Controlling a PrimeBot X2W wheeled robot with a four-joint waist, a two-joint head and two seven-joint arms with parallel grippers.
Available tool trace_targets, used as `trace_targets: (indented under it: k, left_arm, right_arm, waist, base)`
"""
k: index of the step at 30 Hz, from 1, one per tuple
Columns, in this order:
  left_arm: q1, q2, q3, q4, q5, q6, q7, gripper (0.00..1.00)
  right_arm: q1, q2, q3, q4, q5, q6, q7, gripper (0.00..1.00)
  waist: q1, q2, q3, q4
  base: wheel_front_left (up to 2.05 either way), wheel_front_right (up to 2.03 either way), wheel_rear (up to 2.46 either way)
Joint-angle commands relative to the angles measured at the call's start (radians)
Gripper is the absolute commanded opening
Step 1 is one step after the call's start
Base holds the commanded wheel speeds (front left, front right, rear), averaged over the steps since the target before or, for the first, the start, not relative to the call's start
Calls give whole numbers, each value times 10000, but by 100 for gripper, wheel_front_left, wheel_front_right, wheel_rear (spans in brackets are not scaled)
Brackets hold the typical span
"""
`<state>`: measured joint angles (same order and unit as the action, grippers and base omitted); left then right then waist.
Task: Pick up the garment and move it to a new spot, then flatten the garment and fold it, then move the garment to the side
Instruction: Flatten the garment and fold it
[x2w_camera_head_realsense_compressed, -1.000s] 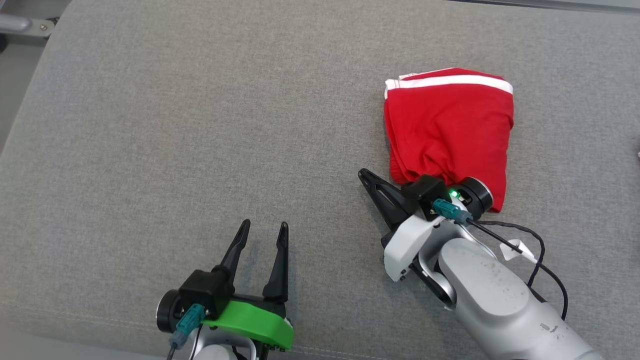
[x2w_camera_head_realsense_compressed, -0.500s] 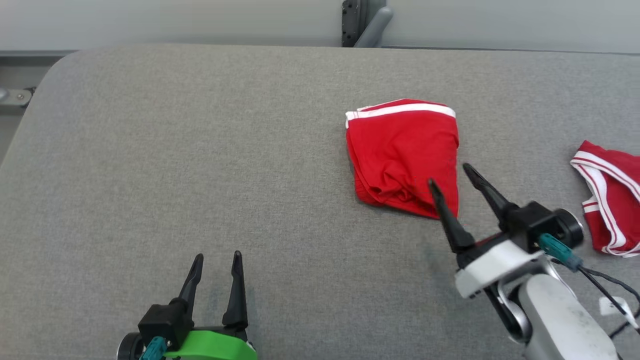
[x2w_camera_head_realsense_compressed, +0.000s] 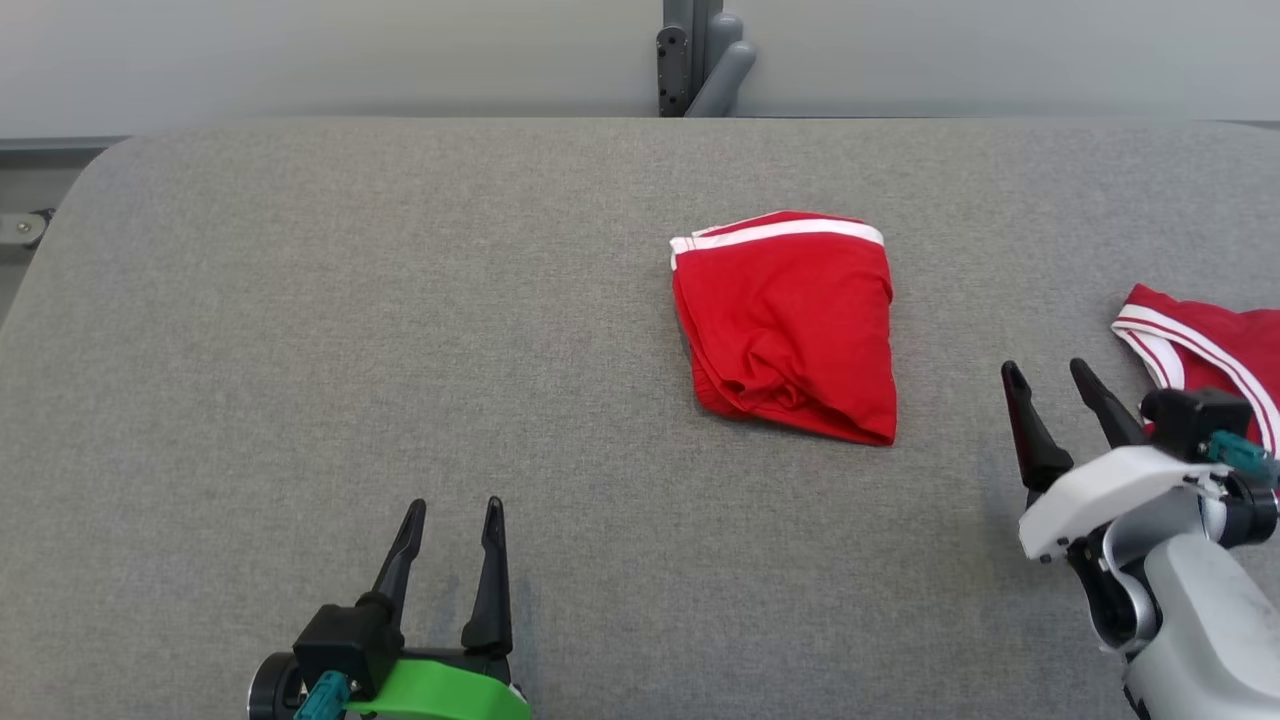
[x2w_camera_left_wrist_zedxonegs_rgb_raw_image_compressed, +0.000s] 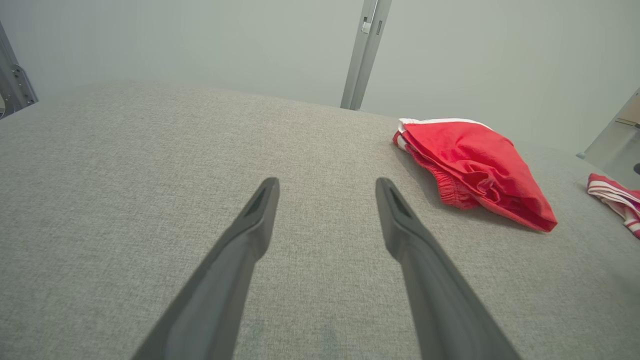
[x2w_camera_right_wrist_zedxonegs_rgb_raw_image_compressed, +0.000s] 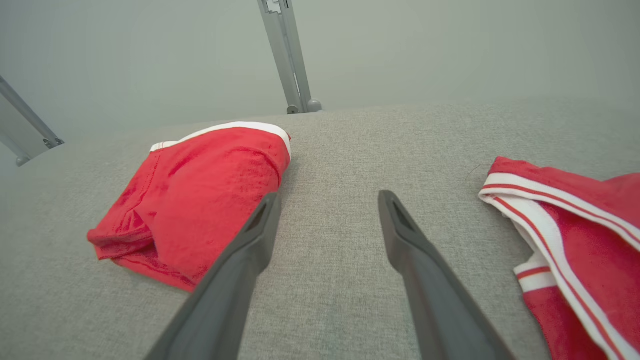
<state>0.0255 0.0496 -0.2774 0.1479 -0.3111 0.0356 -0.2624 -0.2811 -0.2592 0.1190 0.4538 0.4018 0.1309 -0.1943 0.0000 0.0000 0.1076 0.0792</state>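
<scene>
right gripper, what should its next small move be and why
Probably ease the right gripper toward the second red garment just to its right. The folded garment lies alone on the grey surface, nothing touching it, and the right gripper's fingers stand open and empty, so starting on the next piece seems due.

The garment (x2w_camera_head_realsense_compressed: 790, 330) was red with a white band; the second garment (x2w_camera_head_realsense_compressed: 1230, 335) red, seemingly white-striped; the tabletop (x2w_camera_head_realsense_compressed: 350, 300) plain grey.
</scene>
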Motion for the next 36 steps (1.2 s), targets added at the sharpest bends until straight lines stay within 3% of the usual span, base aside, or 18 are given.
trace_targets:
  k: [1, 8, 14, 20, 23, 28, 36]
  left_arm:
    - [-203, 21, -27, -25, 39, -23, -26, 100]
    - [-580, 21, -391, 31, -77, 40, -26, 100]
    - [-477, 21, -409, -55, -203, 244, -26, 100]
    - [71, 22, 84, 10, -66, 273, -26, 100]
    - [298, 22, 345, 66, 43, 167, -26, 100]
    - [514, 22, 655, 33, 120, 113, -26, 100]
    - [971, 21, 1144, -71, 208, 78, -26, 100]
  right_arm:
    - [-217, 4, 25, 161, 344, -6, 217, 100]
    - [-2339, -10, 618, 2066, 1488, -6, 1570, 100]
    - [-2834, 69, 1219, 2845, 1120, -6, 61, 100]
    - [-1883, 353, 1374, 2949, 917, -6, -607, 100]
    - [-1191, 196, 1428, 2516, 523, -9, -701, 100]
    - [226, 150, 684, 630, -239, -7, -702, 100]
    - [3167, 903, -1140, -2871, -1987, -4, -705, 100]
  waist:
    - [0, 0, 207, 205]
    - [0, 0, 563, 691]
    - [0, 0, 458, 800]
    - [0, 0, -45, 144]
    - [0, 0, -308, -192]
    - [0, 0, -631, -504]
    - [0, 0, -1094, -842]
  base:
    - [0, 0, 0]
    - [0, 0, 0]
    - [0, 0, 0]
    - [0, 0, 0]
    - [0, 0, 0]
    - [0, 0, 0]
    - [0, 0, 0]
